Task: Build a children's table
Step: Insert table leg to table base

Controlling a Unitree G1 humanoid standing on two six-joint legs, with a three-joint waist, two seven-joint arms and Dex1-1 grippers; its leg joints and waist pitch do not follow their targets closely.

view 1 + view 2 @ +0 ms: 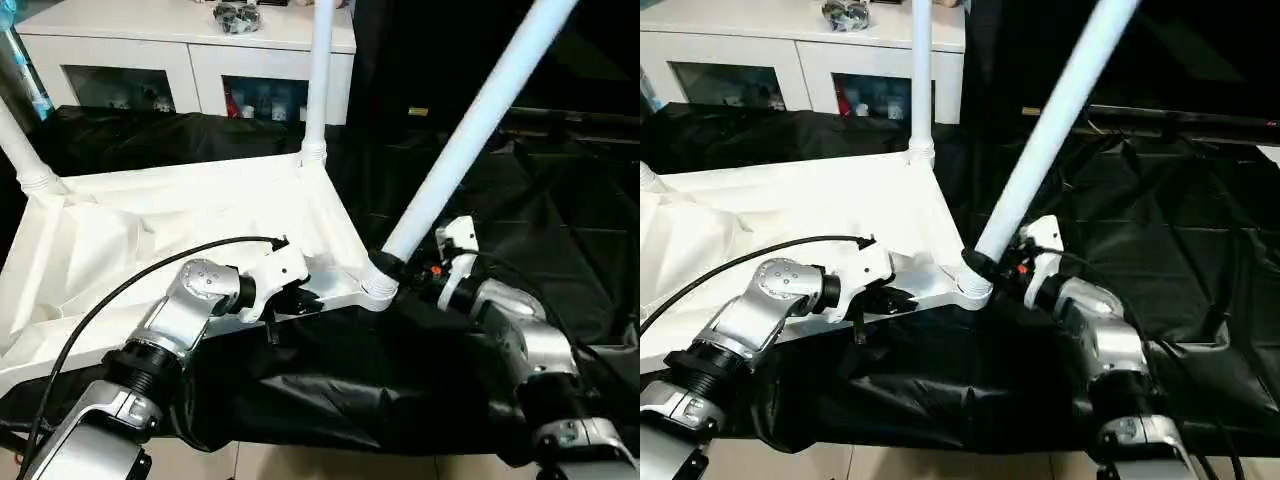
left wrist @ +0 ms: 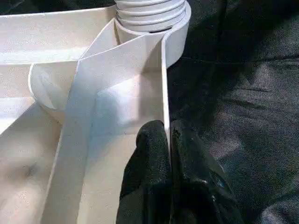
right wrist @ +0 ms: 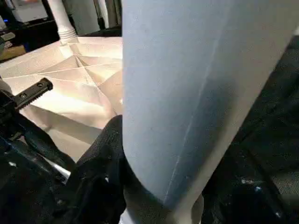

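Note:
The white tabletop (image 1: 150, 230) lies upside down on a black cloth, ribbed side up. Legs stand in its sockets at the far right corner (image 1: 320, 70) and the left corner (image 1: 20, 150). A third leg (image 1: 470, 130) leans out of the near right corner socket (image 1: 378, 288). My left gripper (image 2: 169, 135) is shut on the tabletop's thin rim wall (image 2: 164, 93), just beside that socket. My right gripper (image 1: 395, 268) is closed around the base of the leaning leg (image 3: 196, 93), with one black finger (image 3: 105, 158) pressed against the tube.
A white cabinet with glass doors (image 1: 190, 60) stands behind the work. Black cloth (image 1: 560, 200) covers the ground to the right and front, with pale floor (image 1: 330, 465) at the near edge. A black cable (image 1: 120, 290) arcs over my left forearm.

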